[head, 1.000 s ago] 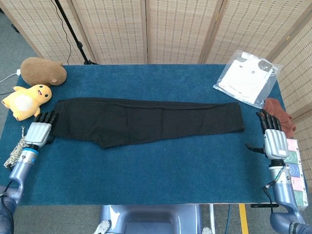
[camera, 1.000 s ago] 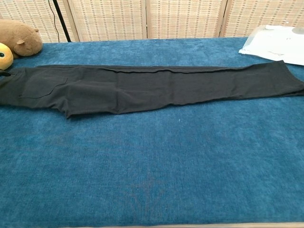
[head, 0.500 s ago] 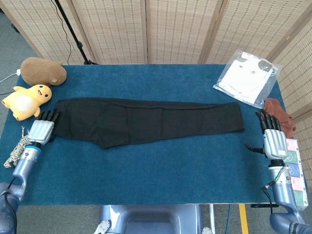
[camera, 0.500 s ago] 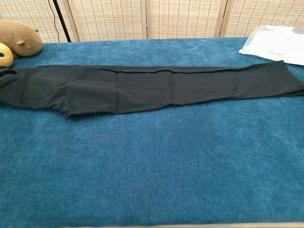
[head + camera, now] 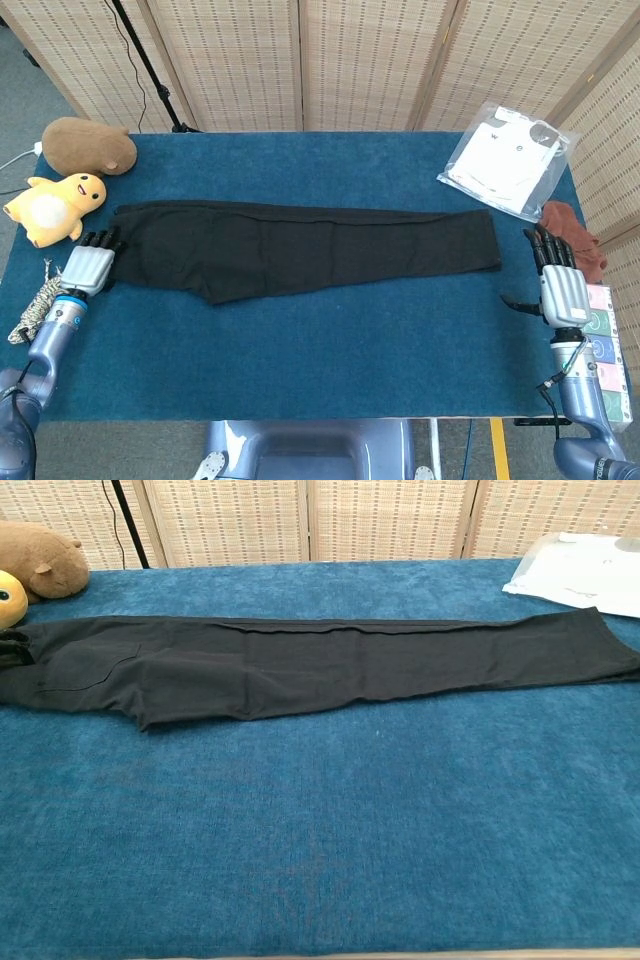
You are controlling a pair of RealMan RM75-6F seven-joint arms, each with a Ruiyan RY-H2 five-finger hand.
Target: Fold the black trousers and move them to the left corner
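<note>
The black trousers (image 5: 300,245) lie flat and stretched lengthwise across the blue table (image 5: 330,350), waist at the left, cuffs at the right. The chest view shows them too, trousers (image 5: 330,665), with the waist edge slightly bunched at the frame's left border. My left hand (image 5: 88,265) lies flat at the table's left edge, its curling fingers reaching the waistband's corner and holding nothing. My right hand (image 5: 560,285) is held raised at the right edge, fingers straight, a short gap away from the cuffs. Neither hand shows plainly in the chest view.
A brown plush (image 5: 88,145) and a yellow plush (image 5: 52,207) sit at the far left corner. A coil of rope (image 5: 35,305) lies by my left wrist. A bagged white garment (image 5: 505,160) lies at the far right, with a rust cloth (image 5: 575,230) near my right hand.
My left hand has crept a little towards the waistband, and the waist edge has bunched slightly in the chest view. The right hand has not moved.
</note>
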